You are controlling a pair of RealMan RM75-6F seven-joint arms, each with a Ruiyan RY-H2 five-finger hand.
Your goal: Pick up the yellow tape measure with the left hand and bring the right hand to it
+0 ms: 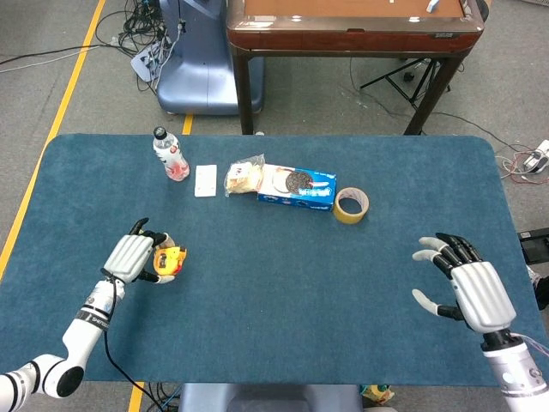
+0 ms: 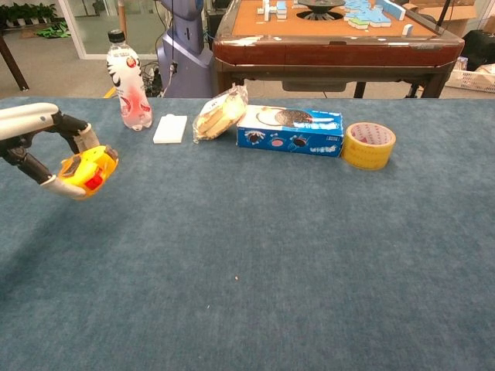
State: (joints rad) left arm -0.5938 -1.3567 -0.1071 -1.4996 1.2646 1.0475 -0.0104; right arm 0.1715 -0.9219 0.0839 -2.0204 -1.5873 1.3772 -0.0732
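My left hand grips the yellow tape measure between thumb and fingers, lifted clear of the blue table at the left side. The tape measure has a red button and a dark clip on top. My right hand hovers over the table's right part with its fingers spread and nothing in it. It shows only in the head view and stands far from the tape measure.
Along the far side of the blue table stand a water bottle, a white pad, a bagged snack, a blue cookie box and a yellow tape roll. A wooden table stands behind.
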